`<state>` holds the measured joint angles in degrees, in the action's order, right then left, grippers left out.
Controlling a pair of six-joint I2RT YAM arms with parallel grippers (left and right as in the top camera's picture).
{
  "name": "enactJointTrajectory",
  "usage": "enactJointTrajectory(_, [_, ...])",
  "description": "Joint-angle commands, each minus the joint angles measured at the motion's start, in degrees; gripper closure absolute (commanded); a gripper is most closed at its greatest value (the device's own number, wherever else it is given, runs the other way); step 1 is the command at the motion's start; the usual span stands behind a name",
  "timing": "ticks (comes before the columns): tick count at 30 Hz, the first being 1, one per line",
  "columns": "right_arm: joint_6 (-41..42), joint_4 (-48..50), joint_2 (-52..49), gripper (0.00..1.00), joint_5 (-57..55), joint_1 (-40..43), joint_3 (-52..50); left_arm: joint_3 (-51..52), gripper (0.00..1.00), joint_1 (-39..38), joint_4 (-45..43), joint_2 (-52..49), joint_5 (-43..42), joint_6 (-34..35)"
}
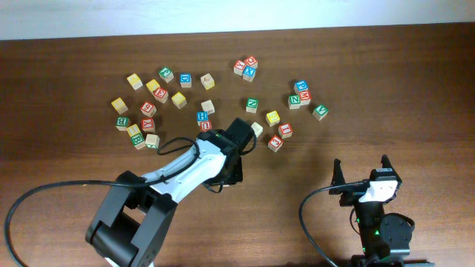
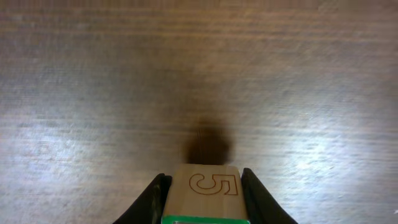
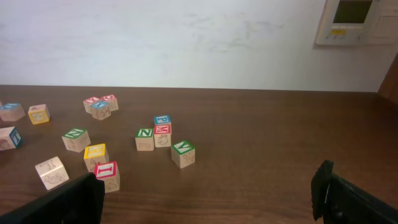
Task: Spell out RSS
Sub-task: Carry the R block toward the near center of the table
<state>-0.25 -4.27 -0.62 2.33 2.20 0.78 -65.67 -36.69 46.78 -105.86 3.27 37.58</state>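
My left gripper (image 2: 204,198) is shut on a wooden cube (image 2: 205,186) and holds it a little above the bare table, over its own shadow. The cube's side shows an outlined 5. A green-bordered face peeks in at the frame's bottom edge and its letter is hidden. In the overhead view the left gripper (image 1: 236,141) covers this cube. Several yellow-faced cubes lie in the scatter, among them one (image 1: 272,117) right of the gripper, also in the right wrist view (image 3: 95,154); their letters are too small to read. My right gripper (image 1: 364,169) is open and empty at the front right.
Many letter cubes are scattered across the back half of the table, from a left cluster (image 1: 141,111) to a green V cube (image 1: 320,112). A red-lettered cube (image 1: 275,143) and a plain cube (image 1: 256,128) lie just right of the left gripper.
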Motion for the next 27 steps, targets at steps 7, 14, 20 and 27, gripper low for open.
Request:
enactJointTrajectory(7, [-0.13,-0.2,0.42,0.02,-0.68,-0.31,-0.46,0.28,0.66,-0.07,-1.27,-0.2,0.68,0.76])
enactJointTrajectory(14, [-0.13,-0.2,0.42,0.02,-0.68,-0.31,-0.46,0.28,0.76,-0.07,-1.09,-0.2,0.68,0.76])
enactJointTrajectory(20, [-0.13,-0.2,0.42,0.02,-0.68,-0.31,-0.46,0.28,0.76,0.0,-1.09,-0.2,1.77,0.79])
enactJointTrajectory(27, [-0.13,-0.2,0.42,0.02,-0.68,-0.31,-0.46,0.28,0.71,0.0,-1.01,-0.2,3.21,0.76])
